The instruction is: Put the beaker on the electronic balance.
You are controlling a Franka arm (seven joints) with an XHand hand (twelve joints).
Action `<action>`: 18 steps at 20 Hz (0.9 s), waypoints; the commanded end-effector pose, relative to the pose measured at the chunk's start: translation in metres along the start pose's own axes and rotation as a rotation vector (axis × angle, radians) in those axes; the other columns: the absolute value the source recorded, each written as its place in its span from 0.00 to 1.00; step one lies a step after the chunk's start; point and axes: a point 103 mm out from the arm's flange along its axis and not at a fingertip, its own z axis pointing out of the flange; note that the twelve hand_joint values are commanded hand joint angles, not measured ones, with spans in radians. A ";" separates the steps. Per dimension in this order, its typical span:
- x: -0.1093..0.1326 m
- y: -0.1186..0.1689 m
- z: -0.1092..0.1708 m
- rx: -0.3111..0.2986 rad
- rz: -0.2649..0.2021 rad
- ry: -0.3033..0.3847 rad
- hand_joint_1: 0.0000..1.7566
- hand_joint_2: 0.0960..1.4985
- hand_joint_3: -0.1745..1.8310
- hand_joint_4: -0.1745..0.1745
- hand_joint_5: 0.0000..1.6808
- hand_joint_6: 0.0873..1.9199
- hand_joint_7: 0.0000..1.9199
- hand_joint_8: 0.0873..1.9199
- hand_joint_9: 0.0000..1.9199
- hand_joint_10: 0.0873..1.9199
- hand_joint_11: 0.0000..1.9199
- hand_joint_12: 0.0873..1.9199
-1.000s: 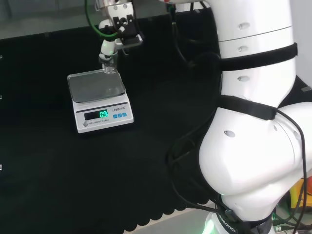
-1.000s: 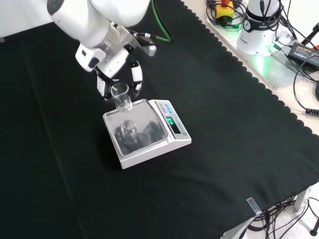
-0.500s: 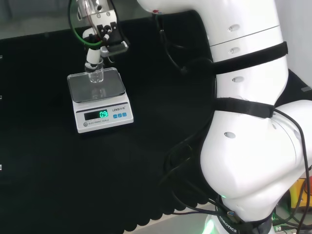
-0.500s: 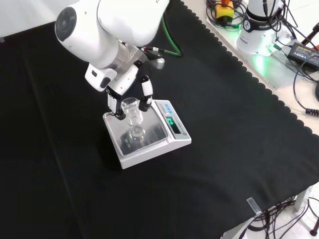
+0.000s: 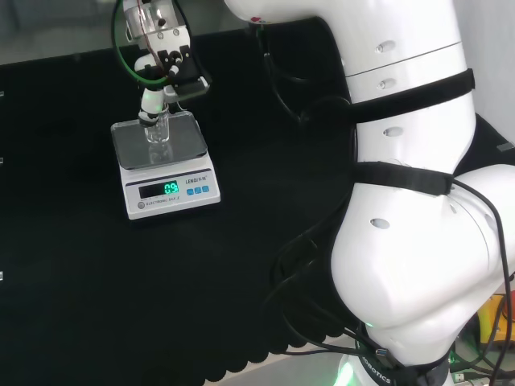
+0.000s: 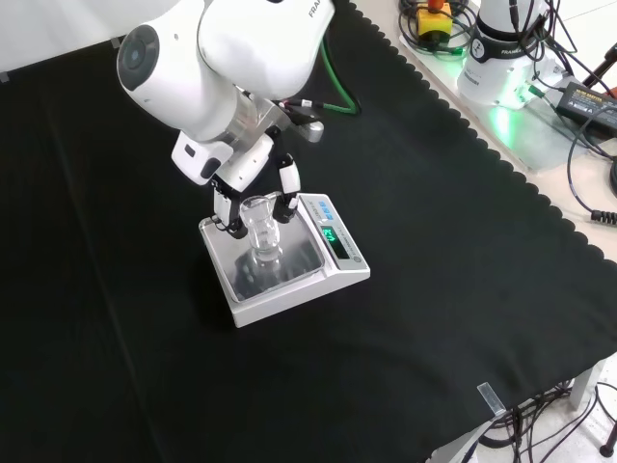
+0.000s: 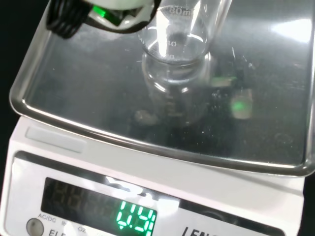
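Here, head view: hand [image 5: 161,50] with fingers pinching the beaker [image 5: 157,129] near its rim, over the middle of the electronic balance [image 5: 165,165] pan. Front view: beaker [image 6: 261,228] at or just above the pan; contact unclear. Wrist view: clear beaker [image 7: 177,54], likely light, slippery, fragile; hold the upper wall. Black cloth [image 6: 463,260] nearby bare, nothing blocks.

the robot hand [image 6: 253,198] points downward from the bent white arm, its fingers [image 6: 287,183] curled in a pinch.
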 end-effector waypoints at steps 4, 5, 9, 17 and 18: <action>-0.001 0.006 0.010 -0.012 0.019 -0.007 0.60 0.44 0.44 0.00 0.44 0.37 0.49 0.37 0.66 0.07 0.68 0.37; -0.001 0.006 0.010 -0.012 0.019 -0.007 0.60 0.44 0.44 0.00 0.44 0.38 0.48 0.37 0.66 0.06 0.68 0.37; -0.001 0.005 0.010 -0.014 0.019 -0.003 0.58 0.43 0.44 0.01 0.42 0.39 0.47 0.38 0.66 0.06 0.67 0.38; 0.000 0.002 0.008 -0.011 0.010 -0.013 0.52 0.40 0.43 0.13 0.34 0.41 0.43 0.40 0.59 0.10 0.59 0.47; 0.001 0.002 0.007 -0.011 0.010 -0.016 0.51 0.40 0.43 0.14 0.33 0.41 0.42 0.40 0.58 0.11 0.58 0.48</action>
